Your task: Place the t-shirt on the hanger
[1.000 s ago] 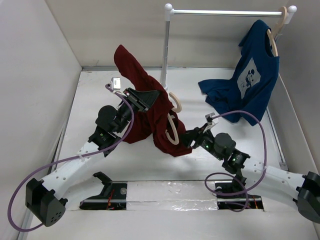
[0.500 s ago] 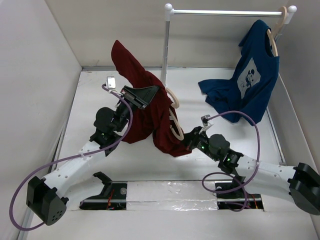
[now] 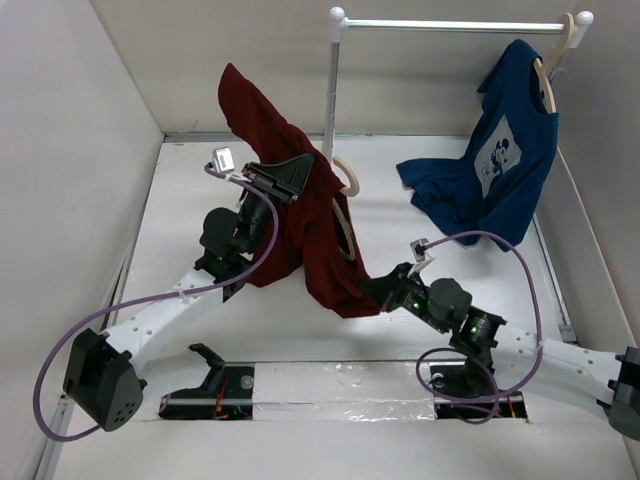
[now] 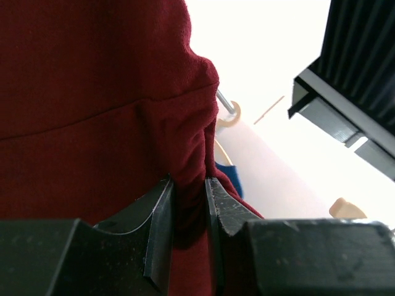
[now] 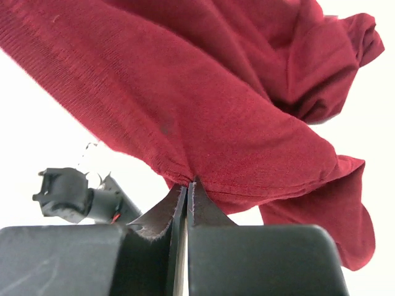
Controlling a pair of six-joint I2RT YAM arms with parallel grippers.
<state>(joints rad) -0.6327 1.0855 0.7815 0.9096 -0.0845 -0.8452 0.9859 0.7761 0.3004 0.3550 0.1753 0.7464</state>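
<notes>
— Where's the t-shirt [image 3: 300,235]?

— It's lifted off the worktop [image 3: 200,180], around the middle, hanging in a bunch. The left gripper [image 4: 188,191] is nearly closed and pinches a thick fold up high. The right gripper [image 5: 186,190] is clamped tight on the bottom hem, closer to the near edge.

— And the hanger [image 3: 347,180]?

— Its hook pokes out beside the upper grip, and one wooden arm shows bare along the cloth's right side. I'd call the job partway done. The hanger is in among the cloth, but the shoulders aren't seated on it and nothing hangs straight yet.

— Room to work?

— The rail post [image 3: 333,90] stands just behind the shirt at the far edge, close enough to snag. The blue shirt [image 3: 500,160] hangs toward the far right corner, well apart. There looks to be room toward the left edge and the near edge.
</notes>
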